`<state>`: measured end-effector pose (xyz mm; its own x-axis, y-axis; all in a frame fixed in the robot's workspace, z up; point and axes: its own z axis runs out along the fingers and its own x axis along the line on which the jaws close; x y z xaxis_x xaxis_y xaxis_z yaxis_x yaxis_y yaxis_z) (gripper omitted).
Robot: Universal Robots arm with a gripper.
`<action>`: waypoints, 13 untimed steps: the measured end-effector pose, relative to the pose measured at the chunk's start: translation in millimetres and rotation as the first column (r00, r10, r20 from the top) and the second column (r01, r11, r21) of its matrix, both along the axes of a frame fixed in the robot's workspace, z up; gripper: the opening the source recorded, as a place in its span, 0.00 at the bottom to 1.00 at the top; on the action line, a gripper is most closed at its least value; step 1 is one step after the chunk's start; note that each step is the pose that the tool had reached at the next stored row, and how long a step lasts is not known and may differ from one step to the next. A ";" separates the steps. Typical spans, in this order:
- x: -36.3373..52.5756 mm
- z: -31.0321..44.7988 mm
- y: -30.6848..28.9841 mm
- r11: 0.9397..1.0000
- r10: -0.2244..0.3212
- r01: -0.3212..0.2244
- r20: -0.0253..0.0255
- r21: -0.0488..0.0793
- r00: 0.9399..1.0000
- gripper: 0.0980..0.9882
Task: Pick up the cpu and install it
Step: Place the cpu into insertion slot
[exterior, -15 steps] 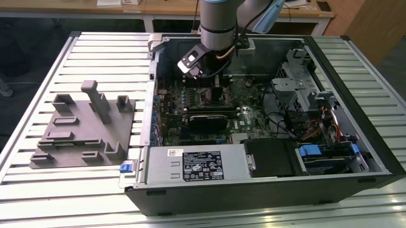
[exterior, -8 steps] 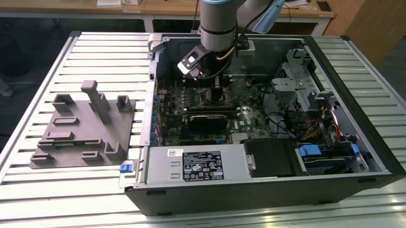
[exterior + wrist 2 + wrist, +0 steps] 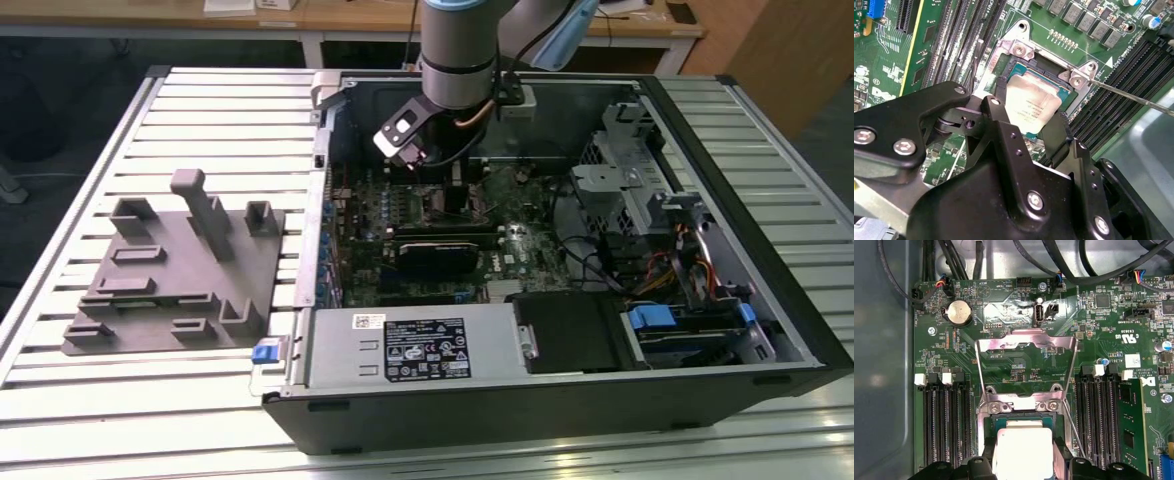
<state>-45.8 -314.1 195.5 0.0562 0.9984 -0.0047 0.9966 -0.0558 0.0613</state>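
Exterior view: gripper [image 3: 438, 178] hanging inside computer case [image 3: 534, 410], directly over socket frame [image 3: 441, 203].

Second wrist view: fingers [image 3: 996, 115] pinching cpu [image 3: 1033, 106] by two opposite edges, chip sitting within socket frame; seated or hovering, cannot tell. Judging it light, stiff, thin, slippery-topped, underside fragile; edges being right hold, kept level.

First wrist view supplying load plate [image 3: 1026, 342], standing raised beyond socket frame; second wrist view supplying finger contact instead.

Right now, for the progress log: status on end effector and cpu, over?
End effector shut on cpu, at the socket. Load plate flipped open. Lever swung aside.
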 end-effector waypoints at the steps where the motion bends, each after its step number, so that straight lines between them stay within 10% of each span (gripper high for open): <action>1: 0.0 0.0 0.0 1.000 0.000 0.000 0.000 0.000 1.000 0.49; 13: 0.0 -0.2 0.0 1.000 0.000 0.000 0.000 0.000 1.000 0.57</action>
<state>-45.8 -314.1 195.3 0.0562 0.9984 -0.0047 0.9966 -0.0558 0.0613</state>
